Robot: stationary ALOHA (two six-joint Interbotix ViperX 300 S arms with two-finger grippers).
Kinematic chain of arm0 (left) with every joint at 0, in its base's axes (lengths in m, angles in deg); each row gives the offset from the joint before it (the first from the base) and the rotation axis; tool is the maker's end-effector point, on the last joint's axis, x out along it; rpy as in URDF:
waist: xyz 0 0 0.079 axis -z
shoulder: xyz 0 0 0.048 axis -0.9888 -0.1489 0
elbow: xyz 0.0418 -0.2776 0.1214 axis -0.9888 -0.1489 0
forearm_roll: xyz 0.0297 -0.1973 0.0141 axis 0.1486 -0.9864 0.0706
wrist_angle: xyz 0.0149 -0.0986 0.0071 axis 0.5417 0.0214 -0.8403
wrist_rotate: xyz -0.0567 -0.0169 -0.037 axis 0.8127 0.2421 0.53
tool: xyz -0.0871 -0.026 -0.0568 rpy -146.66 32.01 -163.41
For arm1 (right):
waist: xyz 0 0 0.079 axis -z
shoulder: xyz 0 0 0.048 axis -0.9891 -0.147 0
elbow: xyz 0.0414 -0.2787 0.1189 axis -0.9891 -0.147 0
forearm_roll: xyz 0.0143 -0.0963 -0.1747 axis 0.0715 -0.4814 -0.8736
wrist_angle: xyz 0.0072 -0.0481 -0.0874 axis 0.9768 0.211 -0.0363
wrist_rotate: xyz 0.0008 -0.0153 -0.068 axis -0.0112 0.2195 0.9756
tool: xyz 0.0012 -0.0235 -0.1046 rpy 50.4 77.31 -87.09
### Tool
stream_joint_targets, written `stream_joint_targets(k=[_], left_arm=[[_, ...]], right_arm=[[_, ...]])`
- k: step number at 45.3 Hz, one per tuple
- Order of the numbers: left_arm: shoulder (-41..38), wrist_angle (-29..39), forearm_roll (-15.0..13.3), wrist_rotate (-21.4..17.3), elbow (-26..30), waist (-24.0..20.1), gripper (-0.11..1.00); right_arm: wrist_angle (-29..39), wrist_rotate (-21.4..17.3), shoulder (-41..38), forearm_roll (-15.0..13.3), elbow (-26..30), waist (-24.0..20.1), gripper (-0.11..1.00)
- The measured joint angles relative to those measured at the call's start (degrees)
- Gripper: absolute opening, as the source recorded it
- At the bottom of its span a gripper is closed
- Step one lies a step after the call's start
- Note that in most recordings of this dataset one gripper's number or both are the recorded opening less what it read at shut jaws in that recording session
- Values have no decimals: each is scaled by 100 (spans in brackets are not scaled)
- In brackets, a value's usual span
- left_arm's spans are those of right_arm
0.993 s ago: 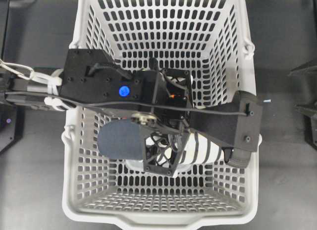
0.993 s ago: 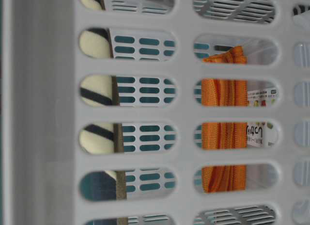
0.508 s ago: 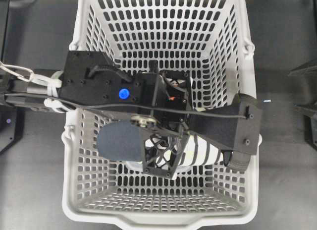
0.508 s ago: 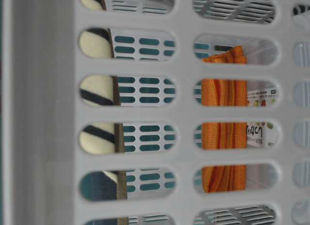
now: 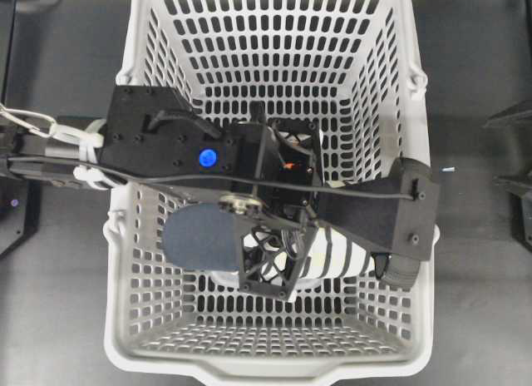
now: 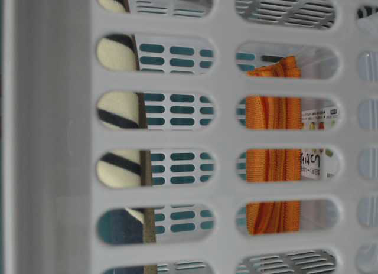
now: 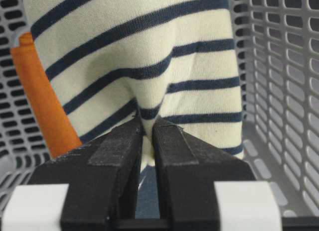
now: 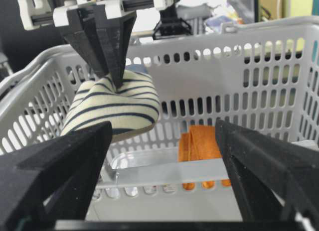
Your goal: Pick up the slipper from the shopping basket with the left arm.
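Right wrist view: left gripper pointing straight down, jaws pinched tight on a fold of the slipper's striped toe fabric, slipper hanging just under the fingertips, clear of the shopping basket floor, orange cloth lying below and to the right. Right gripper spread wide, holding nothing, well back outside the near wall. Overhead view: slipper lying long axis left to right beneath the left arm, navy insole end leftward. Height off the floor legible from the right wrist and table-level views; fabric puckering between the jaws only from the left wrist view.
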Motion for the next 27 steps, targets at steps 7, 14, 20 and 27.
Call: stream_joint_targets(k=[7,14,20,27], left_arm=[[0,0,0,0,-9,0,6],[0,0,0,0,-9,0,6],[0,62,0,0,0,0,6],[0,202,0,0,0,0,6]], right_arm=[[0,-18,9,-9,-9,0,80],[0,-123,0,0,-53,0,80],[0,-141,0,0,-97,0,80],[0,-141,9,0,-97,0,80]])
